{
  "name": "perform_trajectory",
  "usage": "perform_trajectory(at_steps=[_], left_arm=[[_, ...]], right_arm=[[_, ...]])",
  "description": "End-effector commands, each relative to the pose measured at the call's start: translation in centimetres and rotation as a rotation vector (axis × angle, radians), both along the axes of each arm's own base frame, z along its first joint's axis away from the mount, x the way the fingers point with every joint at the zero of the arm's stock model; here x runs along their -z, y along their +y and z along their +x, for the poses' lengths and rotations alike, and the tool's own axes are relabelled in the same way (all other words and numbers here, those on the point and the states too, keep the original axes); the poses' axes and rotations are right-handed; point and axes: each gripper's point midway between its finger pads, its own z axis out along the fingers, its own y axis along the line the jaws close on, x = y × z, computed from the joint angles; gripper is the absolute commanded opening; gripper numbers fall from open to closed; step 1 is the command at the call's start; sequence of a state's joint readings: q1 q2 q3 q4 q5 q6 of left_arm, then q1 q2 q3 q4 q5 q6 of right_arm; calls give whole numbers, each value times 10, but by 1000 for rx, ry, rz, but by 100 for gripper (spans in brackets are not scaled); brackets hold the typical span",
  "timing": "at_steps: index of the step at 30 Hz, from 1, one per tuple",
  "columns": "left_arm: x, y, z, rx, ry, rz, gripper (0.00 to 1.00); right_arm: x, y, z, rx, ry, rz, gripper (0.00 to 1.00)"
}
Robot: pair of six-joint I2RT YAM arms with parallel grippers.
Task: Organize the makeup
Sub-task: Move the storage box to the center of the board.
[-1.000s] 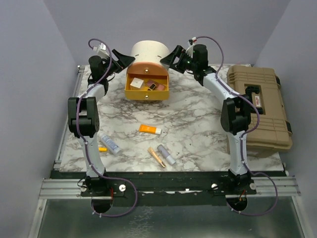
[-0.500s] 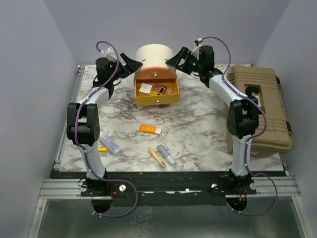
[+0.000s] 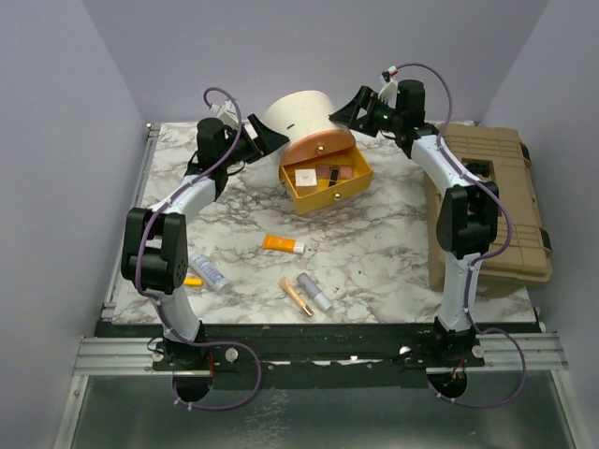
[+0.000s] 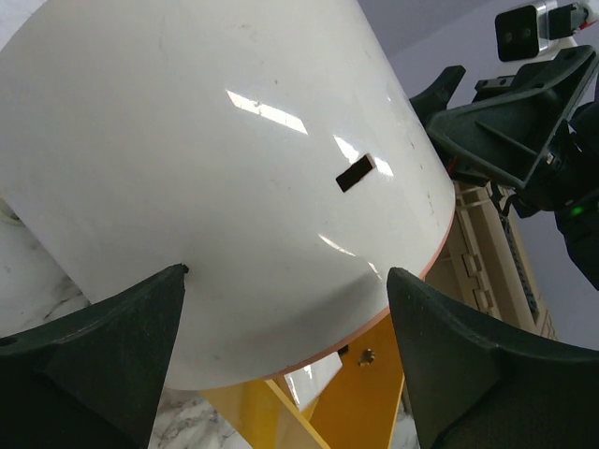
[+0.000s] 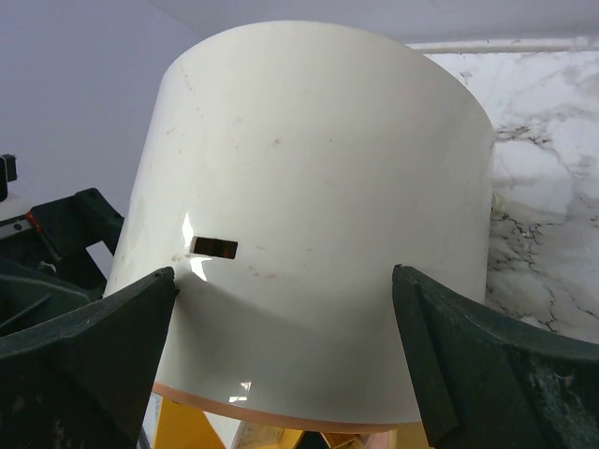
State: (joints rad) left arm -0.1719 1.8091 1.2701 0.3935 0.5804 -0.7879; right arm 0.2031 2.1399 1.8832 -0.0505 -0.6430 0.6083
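Observation:
The cream-and-orange round case [image 3: 301, 114] stands at the back, turned to the right, its yellow drawer [image 3: 329, 190] pulled out. In the drawer lie a small white cube [image 3: 305, 177] and a pink palette [image 3: 343, 172]. My left gripper [image 3: 263, 140] is open against the case's left side, and my right gripper [image 3: 360, 107] is open against its right side. Both wrist views are filled by the case wall [image 4: 206, 187] [image 5: 318, 206] between wide-open fingers [image 4: 94, 355] [image 5: 496, 365]. On the table lie an orange tube [image 3: 283, 245], a gold tube [image 3: 296, 296], a lilac tube [image 3: 314, 292], a whitish tube [image 3: 209, 272] and a yellow pen [image 3: 194, 281].
A big tan toolbox [image 3: 487, 201] lies shut along the right edge, close to the right arm. The loose tubes lie across the near middle of the marble table [image 3: 393, 253]. Grey walls close in the back and both sides.
The round case has shifted to the right and turned, so its drawer now points front-right. Both grippers have moved right with it, staying on either side.

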Motion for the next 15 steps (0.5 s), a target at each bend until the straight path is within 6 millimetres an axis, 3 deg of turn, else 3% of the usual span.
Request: perform_trajectory(at_steps=[1,7,15], left_arm=[[-7,-27,-35,114,25,-2,89],[-1,-25,-27,128,26,33,89],[-1,-4,-14,60,11,82,89]], right_arm=[[29,27,-36,-149,119,31,100],[40,26,-50,-189,146,-13,100],[41,22,-71,-180,146,-60,100]])
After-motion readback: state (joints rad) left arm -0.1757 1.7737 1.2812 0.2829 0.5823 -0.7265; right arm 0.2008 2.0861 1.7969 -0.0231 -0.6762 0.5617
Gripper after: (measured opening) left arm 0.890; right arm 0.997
